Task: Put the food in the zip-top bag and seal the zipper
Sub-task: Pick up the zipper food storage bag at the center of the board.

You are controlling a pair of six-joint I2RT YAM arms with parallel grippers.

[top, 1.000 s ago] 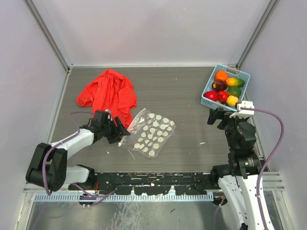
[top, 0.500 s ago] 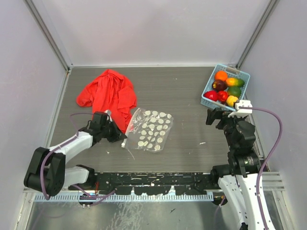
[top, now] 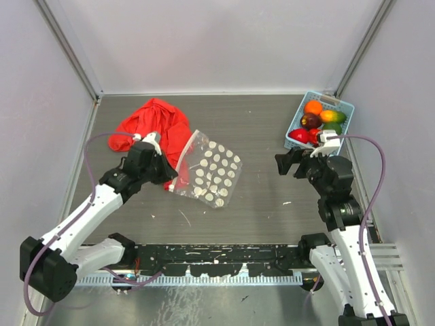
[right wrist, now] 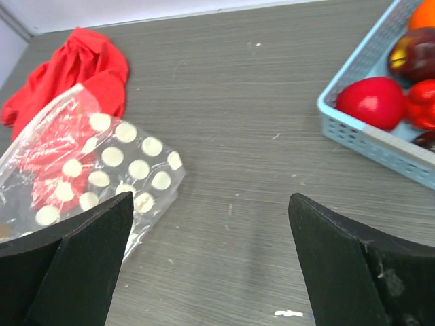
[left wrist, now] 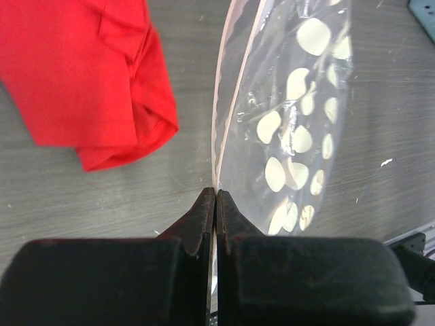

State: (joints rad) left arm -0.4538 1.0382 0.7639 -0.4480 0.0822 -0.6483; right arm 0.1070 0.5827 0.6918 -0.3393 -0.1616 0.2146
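The zip-top bag, clear with white dots, hangs tilted off the table left of centre, over the edge of the red cloth. My left gripper is shut on the bag's left edge. In the left wrist view its fingertips pinch the whitish zipper strip, and the bag spreads away to the right. The food lies in the blue basket at the back right. My right gripper hovers open beside the basket, facing the bag, with nothing between its fingers.
A crumpled red cloth lies at the back left, partly under the bag. The light blue basket sits against the right wall, its near rim showing in the right wrist view. Side walls close in left and right.
My left gripper closed on the bag's edge, then lifted it up and back toward the red cloth. The right gripper swung left, away from the basket, staying open.
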